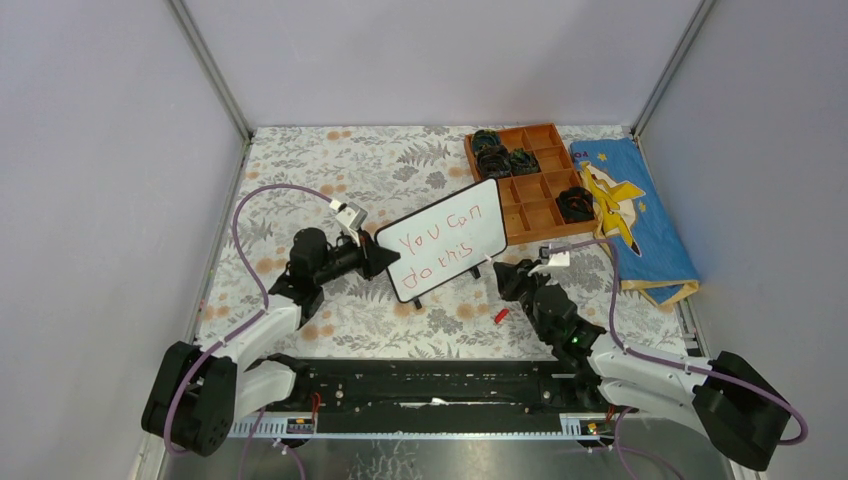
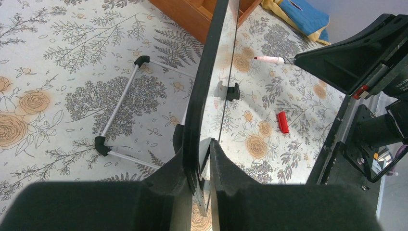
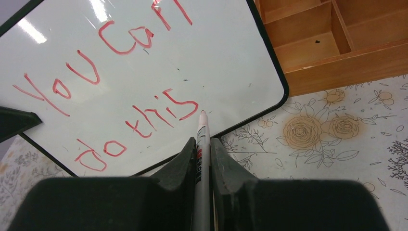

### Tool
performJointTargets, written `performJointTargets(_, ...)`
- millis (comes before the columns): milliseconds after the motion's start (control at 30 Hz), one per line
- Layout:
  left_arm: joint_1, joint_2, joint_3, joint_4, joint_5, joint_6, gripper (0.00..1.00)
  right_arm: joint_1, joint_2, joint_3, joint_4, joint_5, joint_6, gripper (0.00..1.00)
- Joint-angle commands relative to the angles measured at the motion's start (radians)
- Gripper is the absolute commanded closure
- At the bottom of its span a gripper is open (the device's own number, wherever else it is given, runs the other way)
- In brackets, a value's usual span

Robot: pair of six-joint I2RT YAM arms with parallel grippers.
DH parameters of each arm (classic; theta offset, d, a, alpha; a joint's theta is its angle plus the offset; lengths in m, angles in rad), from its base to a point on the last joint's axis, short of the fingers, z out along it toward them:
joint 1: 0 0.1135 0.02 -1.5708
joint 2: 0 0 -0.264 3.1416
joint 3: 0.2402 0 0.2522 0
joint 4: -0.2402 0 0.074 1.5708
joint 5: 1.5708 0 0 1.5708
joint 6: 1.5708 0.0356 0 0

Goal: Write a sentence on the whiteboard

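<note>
I see the small black-framed whiteboard (image 1: 445,238) standing near the middle of the floral counter (image 1: 330,170), turned at an angle so that its right end points towards the far right. The sentence (image 1: 447,241) is written on it in thin red letters, "You can" above "do this".

My left hand (image 1: 380,258) is closed narrowly on the board's left edge, one finger on the face and one on the back. In the left wrist view a white wire prop with black corners (image 2: 118,103) lies on the counter behind the board.

My right hand (image 1: 503,275) sits just beside the board's lower right corner, gripping a white marker (image 3: 202,144) between its fingers. The marker tip is close to the board, just right of the final "s"; the left wrist view shows a small gap there.

A red cap (image 1: 501,315) lies on the counter near the right hand.

Behind the board is a brown wooden compartment tray (image 1: 530,190) with dark items in some sections, too small to identify. A blue cloth with a yellow cartoon figure (image 1: 640,220) lies just right of it.
</note>
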Motion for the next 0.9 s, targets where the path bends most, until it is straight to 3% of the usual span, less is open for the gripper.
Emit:
performJointTargets(0, 0.001, 0.017, -0.023, -0.098, -0.114, 0.086, 0.87, -0.020, -0.010, 0.043, 0.062, 0.045, 0.047, 1.00)
performJointTargets(233, 0.001, 0.025, -0.020, -0.100, -0.120, 0.081, 0.87, -0.057, 0.006, 0.037, 0.057, 0.017, 0.076, 1.00)
performJointTargets(633, 0.002, 0.045, -0.006, -0.111, -0.136, 0.077, 0.87, -0.061, 0.037, 0.028, 0.103, -0.117, -0.043, 1.00)
performJointTargets(867, 0.003, 0.040, -0.007, -0.112, -0.151, 0.070, 0.87, -0.061, 0.080, 0.027, 0.139, -0.078, -0.007, 1.00)
